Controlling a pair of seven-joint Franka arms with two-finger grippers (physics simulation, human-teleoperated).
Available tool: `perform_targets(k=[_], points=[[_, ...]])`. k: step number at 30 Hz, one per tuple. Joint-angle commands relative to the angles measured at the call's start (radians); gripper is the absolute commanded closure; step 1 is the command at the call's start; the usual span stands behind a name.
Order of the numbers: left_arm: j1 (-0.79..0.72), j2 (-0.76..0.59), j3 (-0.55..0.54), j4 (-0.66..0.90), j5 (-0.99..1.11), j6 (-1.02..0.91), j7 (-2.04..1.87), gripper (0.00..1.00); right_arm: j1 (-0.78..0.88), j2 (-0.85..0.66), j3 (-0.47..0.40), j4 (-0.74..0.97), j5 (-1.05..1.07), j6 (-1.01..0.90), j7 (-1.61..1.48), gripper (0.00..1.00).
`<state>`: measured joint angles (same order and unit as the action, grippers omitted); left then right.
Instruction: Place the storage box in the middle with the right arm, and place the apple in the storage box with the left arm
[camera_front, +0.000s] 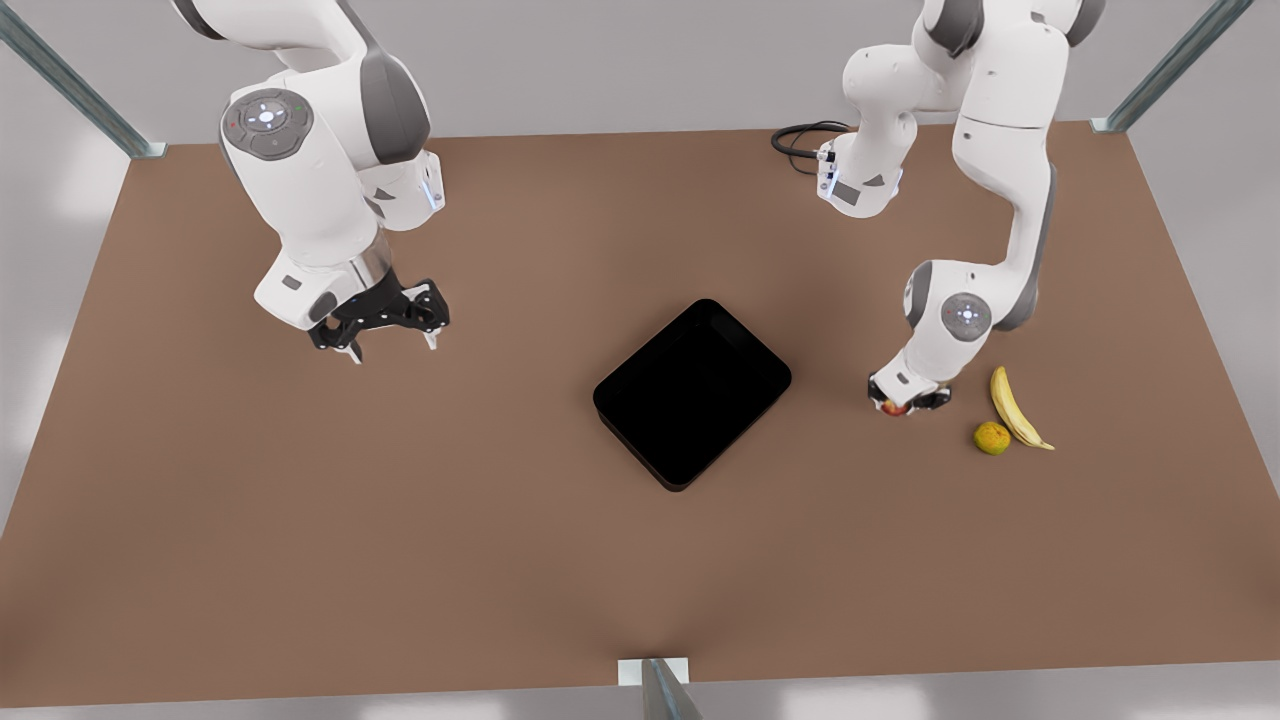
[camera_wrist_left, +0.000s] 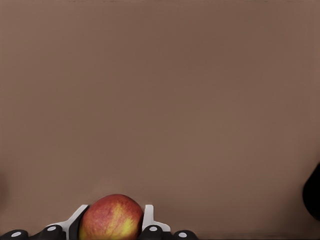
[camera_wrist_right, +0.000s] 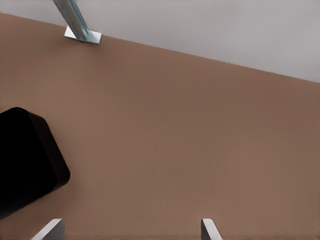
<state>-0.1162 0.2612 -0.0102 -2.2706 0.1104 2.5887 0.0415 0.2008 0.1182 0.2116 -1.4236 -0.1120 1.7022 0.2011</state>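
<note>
— Storage box (camera_front: 692, 392)?
— Black, shallow, rounded corners, low walls; flat on the brown table (camera_front: 300, 520) near its middle, turned at an angle, empty.
— Apple (camera_wrist_left: 111, 218)?
— Red with a yellow patch, small and round; clamped between the left gripper's (camera_wrist_left: 113, 226) fingers (camera_wrist_left: 147, 216), low by the table, well apart from the box toward the front view's right.

The tabletop (camera_front: 300, 520) looks like matt, smooth brown board, and the storage box (camera_front: 692, 393) on it like smooth black plastic with a dull sheen. The apple (camera_wrist_left: 111, 219) has smooth, faintly glossy skin, while the arms' shells (camera_front: 310, 190) are glossy white plastic.
</note>
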Motion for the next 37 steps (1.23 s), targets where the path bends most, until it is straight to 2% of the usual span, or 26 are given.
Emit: perform_targets(k=[1,6,11,17,18,19,23,25,28,31,32,34,35,37], points=[[-0.014,-0.008,-0.001,0.0,-0.104,-0.015,-0.009,0.35,-0.003,0.0,0.0,0.0,0.0,0.001,-0.002,0.0],[-0.21,-0.065,0.002,0.026,-0.276,-0.108,-0.114,0.35,-0.009,-0.002,0.0,0.0,0.0,-0.001,-0.005,0.0],[-0.396,-0.073,0.007,0.102,-0.347,-0.17,-0.305,0.34,-0.006,-0.002,0.0,0.0,0.0,-0.001,-0.002,0.0],[-0.511,-0.033,0.029,0.166,-0.367,-0.17,-0.407,0.34,-0.006,-0.002,0.0,-0.002,0.0,-0.001,-0.002,0.0],[-0.586,-0.025,0.097,0.175,-0.374,-0.17,-0.417,0.28,-0.006,-0.002,0.0,0.0,0.0,-0.001,-0.003,0.0],[-0.68,-0.014,0.2,0.18,-0.391,-0.17,-0.422,0.0,-0.006,-0.002,0.0,0.0,0.0,-0.001,-0.003,0.0],[-0.688,-0.017,0.211,0.172,-0.391,-0.167,-0.422,0.0,-0.003,-0.003,0.0,0.0,0.0,-0.001,-0.002,0.0],[-0.657,-0.031,0.213,0.172,-0.37,-0.177,-0.42,0.0,-0.001,-0.003,0.0,0.0,0.0,-0.001,0.0,0.0],[-0.514,-0.115,0.21,0.215,-0.183,-0.352,-0.381,0.0,0.003,-0.003,0.0,0.003,0.0,-0.001,0.004,0.0],[-0.278,-0.106,0.205,0.477,-0.175,-0.645,-0.146,0.0,0.003,-0.005,0.0,0.002,0.0,-0.001,0.006,0.0],[-0.215,-0.102,0.208,0.528,-0.169,-0.691,-0.101,0.0,0.002,-0.005,0.0,0.002,0.0,-0.001,0.004,0.0],[-0.158,-0.103,0.211,0.698,-0.104,-0.938,-0.069,0.0,0.002,-0.005,0.0,0.002,0.0,-0.001,0.004,0.0],[-0.074,-0.103,0.199,0.778,-0.107,-1.029,-0.069,0.0,0.002,-0.006,0.0,0.002,0.0,-0.003,0.004,0.0],[0.064,-0.112,0.145,0.806,-0.106,-1.052,-0.066,0.0,0.0,-0.008,0.0,0.002,0.0,-0.003,0.003,0.0]])
